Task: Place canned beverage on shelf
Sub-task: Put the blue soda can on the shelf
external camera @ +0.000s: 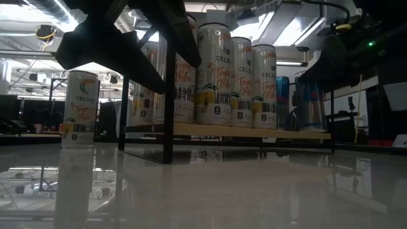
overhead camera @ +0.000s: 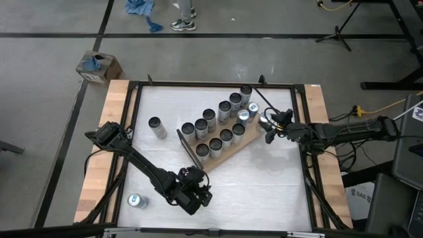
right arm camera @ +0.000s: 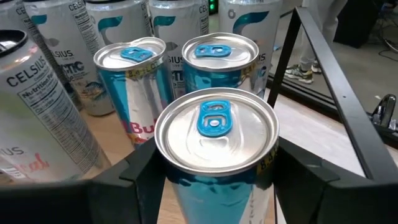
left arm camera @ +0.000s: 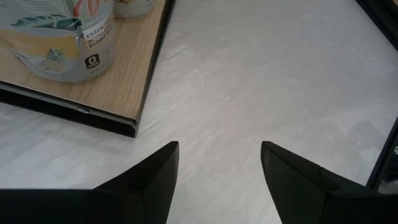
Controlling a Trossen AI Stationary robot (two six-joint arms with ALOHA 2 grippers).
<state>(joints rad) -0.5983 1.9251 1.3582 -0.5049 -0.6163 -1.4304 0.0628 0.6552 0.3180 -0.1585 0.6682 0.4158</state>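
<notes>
At the shelf's [overhead camera: 254, 137] right end, the right pincer [right arm camera: 214, 163] grips a can [right arm camera: 214, 134] upright beside two alike, extending that row; left pincer [left arm camera: 217, 171] waits open, front-left.

I see a shiny silver metal can with a blue tab [right arm camera: 214, 134], a matt light-brown wood-grain shelf board [left arm camera: 106, 87], and a glossy, smooth white tabletop [left arm camera: 267, 81].
</notes>
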